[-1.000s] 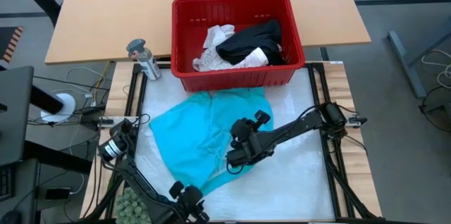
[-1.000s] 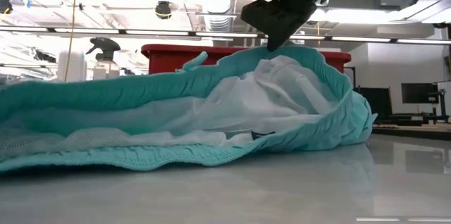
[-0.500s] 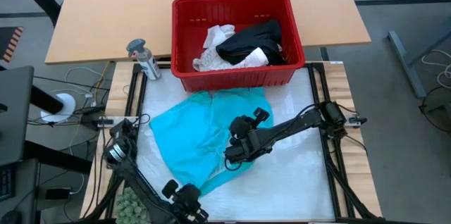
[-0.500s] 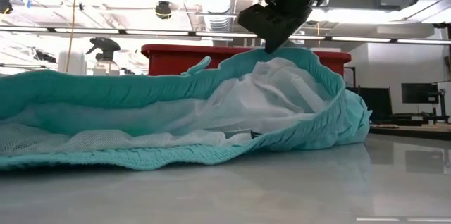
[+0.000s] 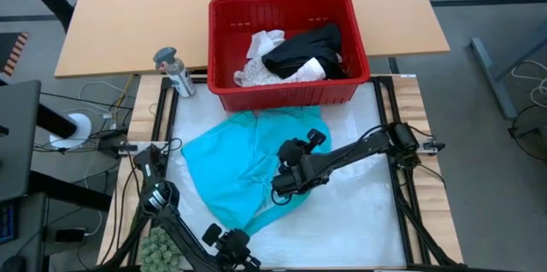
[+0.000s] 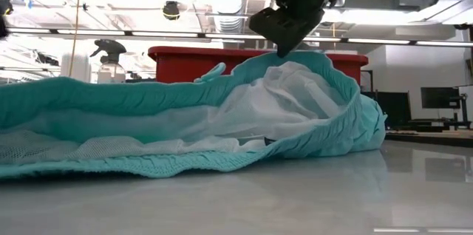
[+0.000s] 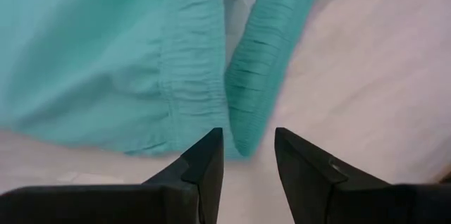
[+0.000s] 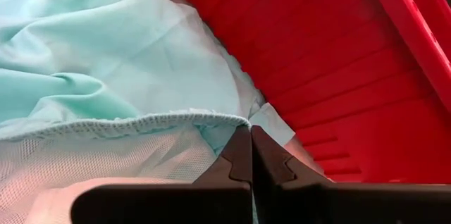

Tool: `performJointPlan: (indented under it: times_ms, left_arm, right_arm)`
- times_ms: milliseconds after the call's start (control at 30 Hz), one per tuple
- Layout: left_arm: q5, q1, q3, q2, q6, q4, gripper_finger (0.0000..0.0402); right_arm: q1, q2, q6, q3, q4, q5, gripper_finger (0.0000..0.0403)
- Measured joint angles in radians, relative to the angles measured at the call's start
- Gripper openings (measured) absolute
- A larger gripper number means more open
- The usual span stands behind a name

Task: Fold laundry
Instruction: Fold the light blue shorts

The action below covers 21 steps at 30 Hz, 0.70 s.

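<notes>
Teal shorts (image 5: 244,169) lie spread on the white table cover, their elastic waistband toward the near right. In the low view the waistband (image 6: 185,165) gapes and shows a white mesh lining (image 6: 244,113). My right gripper (image 5: 280,193) is shut on the waistband's upper edge. My left gripper (image 7: 246,136) is open near the table's near edge, its fingers standing either side of a waistband end (image 7: 246,104) without touching it. A black garment (image 5: 308,50) and white ones (image 5: 261,45) lie in the red basket (image 5: 282,94). My right gripper pinches the upper edge of the teal waistband (image 8: 236,120) between its two fingertips, reaching in at a slant. That edge (image 6: 292,56) is lifted off the table. The lower layer and the rest of the shorts stay lying on the table.
The red basket stands at the table's far edge, just beyond the shorts. A spray bottle (image 5: 173,71) stands to its left. A green fuzzy plant (image 5: 161,246) sits at the near left corner beside my left arm. Bare white cover lies to the right of the shorts.
My left arm's elbow has swung toward the near edge while its gripper stayed by the shorts' near end. My right gripper, still shut, has stayed nearly in place, holding the lifted waistband edge.
</notes>
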Motion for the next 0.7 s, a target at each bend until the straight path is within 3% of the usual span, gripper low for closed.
performJointPlan:
  times_ms: [700]
  left_arm:
    - [0.073,0.026,-0.015,0.089,0.028,-0.01,0.0118]
  right_arm:
    - [-0.008,0.0,-0.045,0.0,0.031,-0.006,0.0018]
